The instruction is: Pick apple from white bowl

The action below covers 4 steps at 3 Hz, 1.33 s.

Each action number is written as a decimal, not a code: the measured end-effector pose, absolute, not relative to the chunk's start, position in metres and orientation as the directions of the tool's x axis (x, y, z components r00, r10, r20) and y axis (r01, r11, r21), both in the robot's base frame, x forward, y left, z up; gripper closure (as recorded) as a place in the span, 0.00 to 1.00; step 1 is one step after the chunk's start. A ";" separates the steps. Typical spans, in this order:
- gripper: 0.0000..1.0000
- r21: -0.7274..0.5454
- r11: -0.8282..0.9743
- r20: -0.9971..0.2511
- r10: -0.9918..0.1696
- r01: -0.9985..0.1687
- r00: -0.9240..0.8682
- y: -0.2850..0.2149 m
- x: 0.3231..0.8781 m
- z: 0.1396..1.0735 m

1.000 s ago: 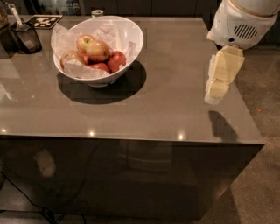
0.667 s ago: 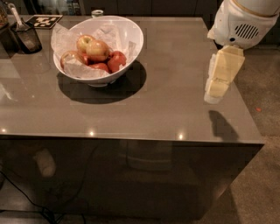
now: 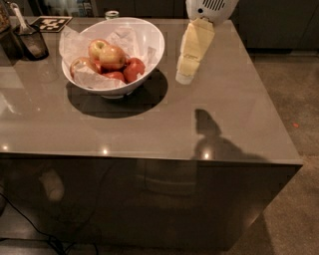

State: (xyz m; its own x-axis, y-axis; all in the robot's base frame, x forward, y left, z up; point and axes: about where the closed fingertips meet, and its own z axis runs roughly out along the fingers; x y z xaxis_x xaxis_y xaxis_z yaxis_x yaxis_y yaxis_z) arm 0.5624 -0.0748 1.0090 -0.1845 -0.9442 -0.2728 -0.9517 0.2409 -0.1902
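The white bowl (image 3: 147, 46) stands on the grey table at the back left, lined with crumpled white paper. The apple (image 3: 112, 57), golden yellow-orange with a red blush, lies on top of the pile in the middle of the bowl. A smaller pale apple (image 3: 97, 48) lies behind it and darker red apples (image 3: 133, 68) lie around it. My gripper (image 3: 185, 74) hangs from the white arm at the top, pale yellow, just right of the bowl's rim and above the table. It holds nothing.
A dark mesh cup (image 3: 31, 41) with utensils stands at the back left, beside a black-and-white marker card (image 3: 54, 22). A small jar lid (image 3: 112, 15) shows behind the bowl. The table's right edge (image 3: 271, 104) drops to a brown floor.
The view has not moved, so the bowl looks the same size. My gripper now hangs close beside the bowl's right rim instead of far off near the table's right edge.
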 end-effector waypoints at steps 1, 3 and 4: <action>0.00 -0.221 0.235 -0.304 -0.939 -0.947 -0.162 -0.063 0.570 1.018; 0.00 -0.220 0.257 -0.366 -0.916 -0.941 -0.165 -0.027 0.609 1.019; 0.00 -0.217 0.255 -0.370 -0.915 -0.942 -0.162 0.001 0.640 1.020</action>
State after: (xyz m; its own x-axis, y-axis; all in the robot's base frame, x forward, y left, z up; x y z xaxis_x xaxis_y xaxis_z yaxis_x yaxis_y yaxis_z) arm 0.6403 0.0013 1.0195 -0.1624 -0.9147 -0.3700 -0.9424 0.2549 -0.2166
